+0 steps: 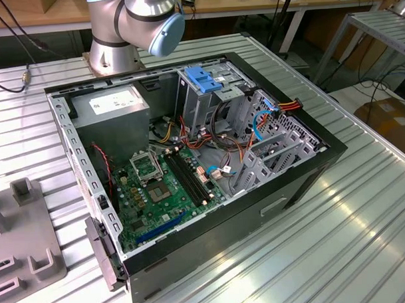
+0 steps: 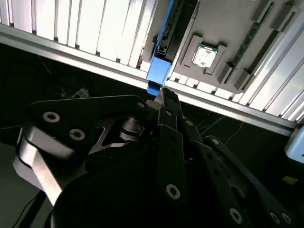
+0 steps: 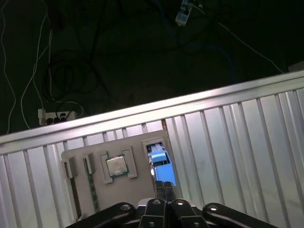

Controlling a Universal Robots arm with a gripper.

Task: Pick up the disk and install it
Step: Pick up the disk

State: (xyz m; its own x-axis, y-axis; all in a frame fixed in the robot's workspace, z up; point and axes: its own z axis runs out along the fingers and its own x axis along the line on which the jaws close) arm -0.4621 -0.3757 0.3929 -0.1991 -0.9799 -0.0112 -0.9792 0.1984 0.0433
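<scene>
The disk (image 3: 159,159) stands on edge in a slot of a grey fixture plate (image 3: 137,194), and its blue rail (image 2: 157,71) shows in both wrist views. My gripper (image 3: 165,186) hangs directly over it. Its fingers are pressed together, shut, and nothing shows between them. In the second wrist view the gripper's (image 2: 162,95) tips sit right at the end of the blue rail; I cannot tell whether they touch it. In the exterior view the open computer case (image 1: 309,168) lies on its side, with a drive cage under a blue plastic top (image 1: 203,78) at the back.
The fixture plate (image 2: 223,23) also carries a processor chip (image 3: 116,166) and memory sticks (image 3: 92,190). It lies on a ribbed aluminium table (image 3: 228,152), near the table edge. A grey power-supply box (image 1: 111,108) and a green motherboard (image 1: 157,193) fill the case. The arm's base (image 1: 135,21) stands behind the case.
</scene>
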